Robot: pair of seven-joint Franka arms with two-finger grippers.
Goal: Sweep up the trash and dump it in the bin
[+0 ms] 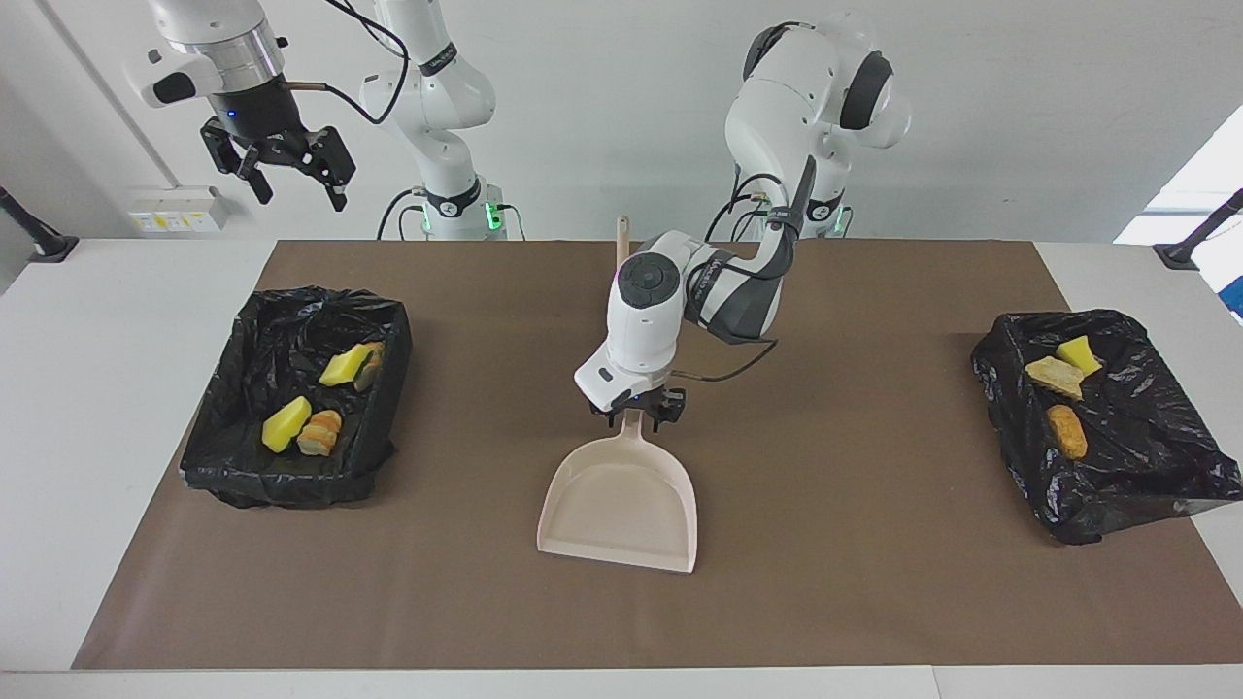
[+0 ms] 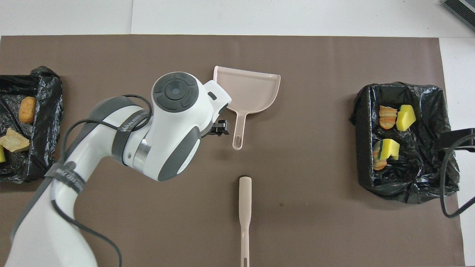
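My left arm comes in from its base, elbow bent, forearm angled down over the middle of the surface [image 1: 874,582], wrist pointing straight down. My left end effector [image 1: 637,412] hangs low there with its fingers spread apart, gripping nothing. My right arm is waiting, raised high above its own end of the surface, wrist pointing down. My right end effector [image 1: 282,170] hangs in the air with its fingers splayed wide, nothing between them.
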